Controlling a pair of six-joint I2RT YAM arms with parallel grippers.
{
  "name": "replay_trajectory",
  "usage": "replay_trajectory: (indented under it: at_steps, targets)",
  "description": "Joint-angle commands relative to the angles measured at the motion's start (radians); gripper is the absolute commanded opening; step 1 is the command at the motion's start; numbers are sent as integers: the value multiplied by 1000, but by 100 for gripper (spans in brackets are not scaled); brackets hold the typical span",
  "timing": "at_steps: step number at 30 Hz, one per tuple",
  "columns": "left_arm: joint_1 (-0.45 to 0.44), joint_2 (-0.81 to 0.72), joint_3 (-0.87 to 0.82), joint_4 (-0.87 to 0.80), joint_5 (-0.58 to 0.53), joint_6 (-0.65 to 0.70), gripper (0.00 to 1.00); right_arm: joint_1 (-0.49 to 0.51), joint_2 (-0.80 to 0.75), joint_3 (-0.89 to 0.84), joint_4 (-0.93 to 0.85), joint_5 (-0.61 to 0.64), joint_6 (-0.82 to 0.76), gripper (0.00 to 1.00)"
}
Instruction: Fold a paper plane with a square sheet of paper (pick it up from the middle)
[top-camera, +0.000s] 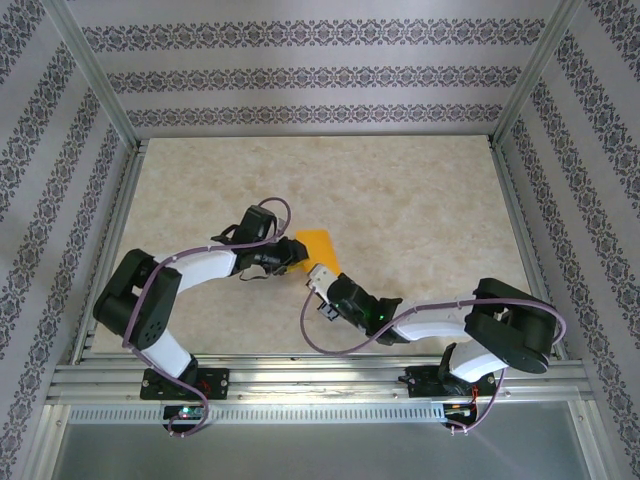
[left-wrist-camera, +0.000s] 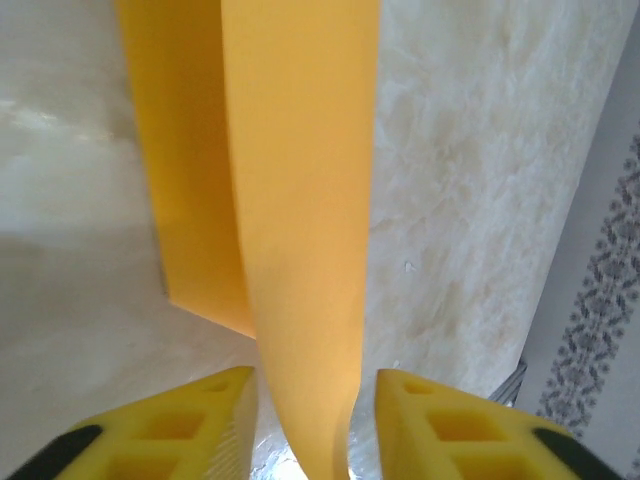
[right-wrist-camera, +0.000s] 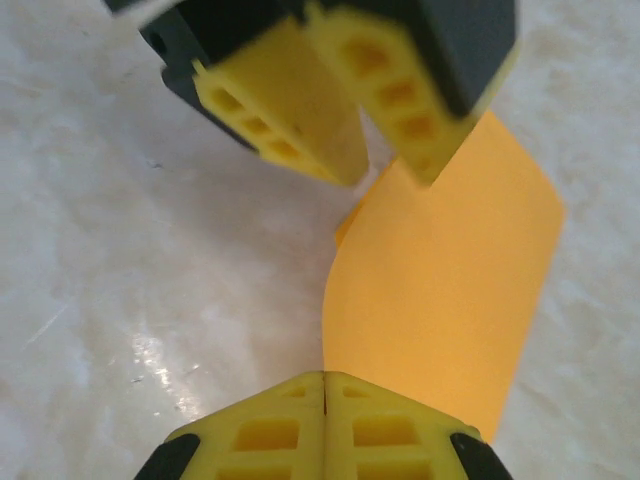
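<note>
We see the square sheet of paper (top-camera: 320, 246) near the middle of the marble-patterned table (top-camera: 440, 200). It is partly folded, and one strip curls up off the surface. The left gripper (left-wrist-camera: 315, 378) sits at the paper's 9 o'clock, jaws partly open, with the strip running loosely between its fingers (left-wrist-camera: 200, 430). The right gripper (right-wrist-camera: 325, 380), at the paper's 6 o'clock, has its jaws pressed fully together. The paper's near edge meets its tips, but we cannot tell whether it is pinched.
</note>
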Motion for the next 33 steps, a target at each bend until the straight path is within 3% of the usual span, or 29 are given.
replay_trajectory:
  at_steps: [1,5,11,16,24,33]
  targets:
    - [31,-79,38,-140,-89,95,41,-64,-20,34,-70,-232,145,0]
    - [64,-84,112,-232,-104,166,41,-119,-11,61,-73,-452,225,0]
    - [104,22,241,-242,-39,232,33,-159,27,117,-105,-607,311,0]
    - [101,163,355,-221,55,259,22,-171,57,114,-71,-629,353,0]
    - [78,331,435,-187,178,279,16,-200,100,111,-16,-694,438,0]
    - [40,429,415,-229,121,331,13,-208,116,114,-9,-710,461,0]
